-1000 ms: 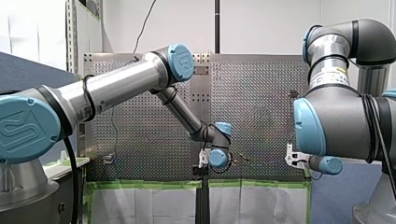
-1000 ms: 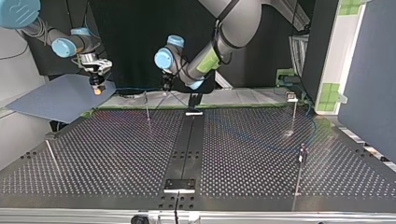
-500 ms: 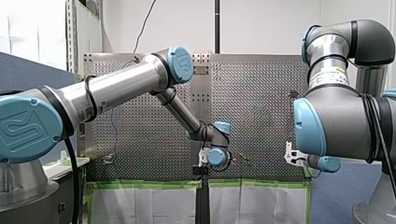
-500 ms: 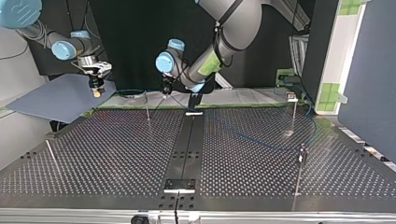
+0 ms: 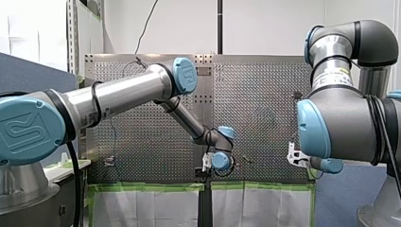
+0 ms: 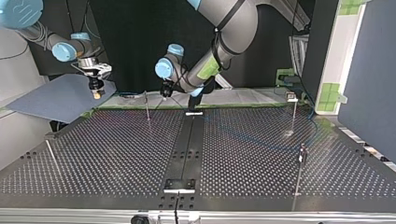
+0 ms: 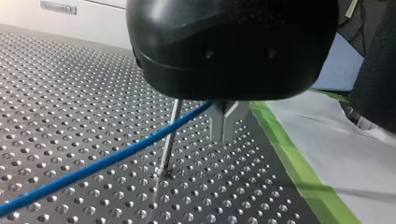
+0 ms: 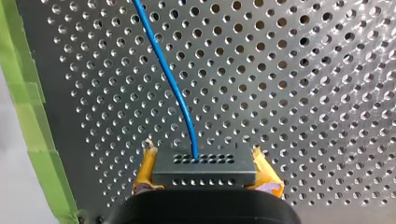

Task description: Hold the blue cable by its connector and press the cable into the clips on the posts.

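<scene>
Order: taken across the top view, from its left side to its right.
Lone post (image 6: pixel 51 156): stood thin and bare near the left side of the table (image 6: pixel 116 154); I could make out nothing on it.
Right claw (image 8: pixel 203 157): was clamped on the connector (image 8: pixel 205 169), a black block with rows of small holes, with a yellow pad (image 8: pixel 145 170) against each end. In the top view it hung above the table's far left corner, clear of the surface.
Cable (image 7: pixel 102 161): was blue and thin. It left the middle of the connector's face and ran out over the perforated table toward the centre.
Middle post (image 7: pixel 169 140): stood upright with the cable crossing in front of it. Whether the two touched I could not tell, and no clip showed on the part I could see.
Left claw (image 7: pixel 225 122): had its metal fingers drawn close together with the cable running in between them, so I judged it was pinched on the cable just past that post.
Back post (image 6: pixel 294 114) and front post (image 6: pixel 299 170): stood at the right, well apart from both claws. Their clips were too small to read.
Handling: I judged the cable light and limp with a little spring, so it would sag and wander between holds. The connector looked rigid and would take a firm squeeze.
Hold: the connector's two ends suited the soft pads best. For pressing, the cable needed a second pinch close beside the clip.
</scene>
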Motion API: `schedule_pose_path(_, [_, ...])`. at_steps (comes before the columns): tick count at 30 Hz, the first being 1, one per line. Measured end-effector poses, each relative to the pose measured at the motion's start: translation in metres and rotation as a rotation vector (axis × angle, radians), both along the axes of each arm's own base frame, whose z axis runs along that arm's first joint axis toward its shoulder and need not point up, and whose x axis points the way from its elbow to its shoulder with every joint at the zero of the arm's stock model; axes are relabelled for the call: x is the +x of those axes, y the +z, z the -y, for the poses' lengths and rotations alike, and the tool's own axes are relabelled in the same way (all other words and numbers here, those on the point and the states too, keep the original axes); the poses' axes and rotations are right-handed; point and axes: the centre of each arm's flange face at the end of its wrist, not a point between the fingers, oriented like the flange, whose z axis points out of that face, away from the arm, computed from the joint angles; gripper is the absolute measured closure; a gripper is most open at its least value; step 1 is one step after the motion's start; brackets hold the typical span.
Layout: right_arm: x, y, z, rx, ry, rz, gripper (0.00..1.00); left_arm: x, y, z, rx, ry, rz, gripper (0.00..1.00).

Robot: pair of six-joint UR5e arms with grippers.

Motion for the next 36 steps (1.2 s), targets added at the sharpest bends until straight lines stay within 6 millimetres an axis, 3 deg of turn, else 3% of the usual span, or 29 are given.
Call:
schedule_pose_path(14, [-0.004, -0.005, -0.003, 0.046, -0.088, -0.037, 1.0, -0.045, -0.036, -0.011, 0.137, -0.039, -0.035, 1.0])
schedule_pose_path(36, [0.002, -0.011, -0.021, 0.059, 0.008, -0.076, 1.0, -0.069, -0.011, 0.009, 0.208, -0.054, -0.049, 1.0])
